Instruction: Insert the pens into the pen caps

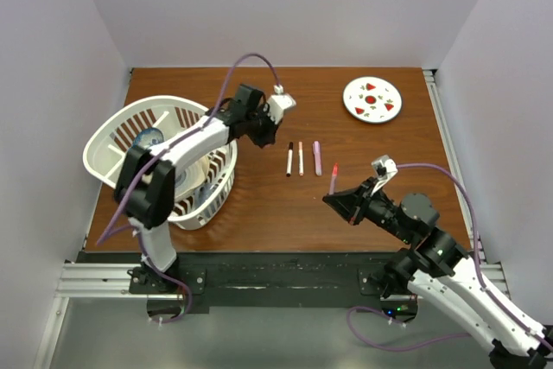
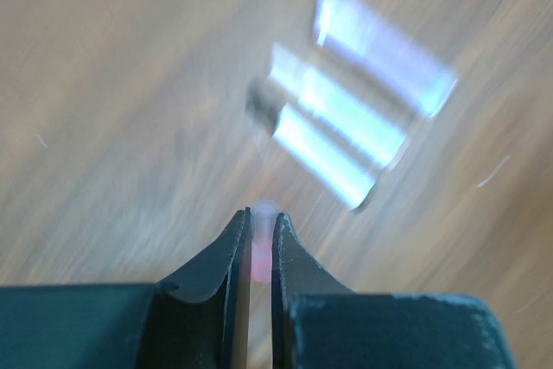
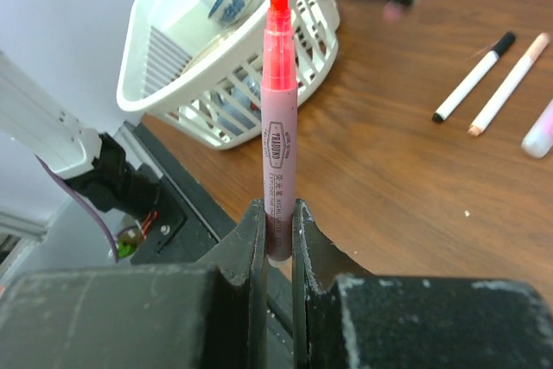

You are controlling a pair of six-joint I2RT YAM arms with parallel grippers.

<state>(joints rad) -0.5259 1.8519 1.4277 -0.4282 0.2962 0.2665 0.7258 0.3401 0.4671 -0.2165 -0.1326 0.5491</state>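
Observation:
My right gripper point(image 1: 333, 196) is shut on the lower end of a pink pen point(image 1: 333, 181) and holds it upright above the table, its red tip bare; the right wrist view shows this gripper point(image 3: 278, 222) and the pen point(image 3: 278, 127). My left gripper point(image 1: 259, 133) hovers left of three pens lying side by side: a white one with a black end point(image 1: 289, 160), a white one with a peach end point(image 1: 301, 159) and a lilac one point(image 1: 317, 157). In the left wrist view this gripper point(image 2: 259, 231) is shut on a small pink cap point(image 2: 263, 213). No other loose caps show.
A white basket point(image 1: 112, 140) holding dishes stands at the left, under the left arm. A round white plate with red spots point(image 1: 372, 98) lies at the back right. The table's front edge and black rail run just below the right gripper.

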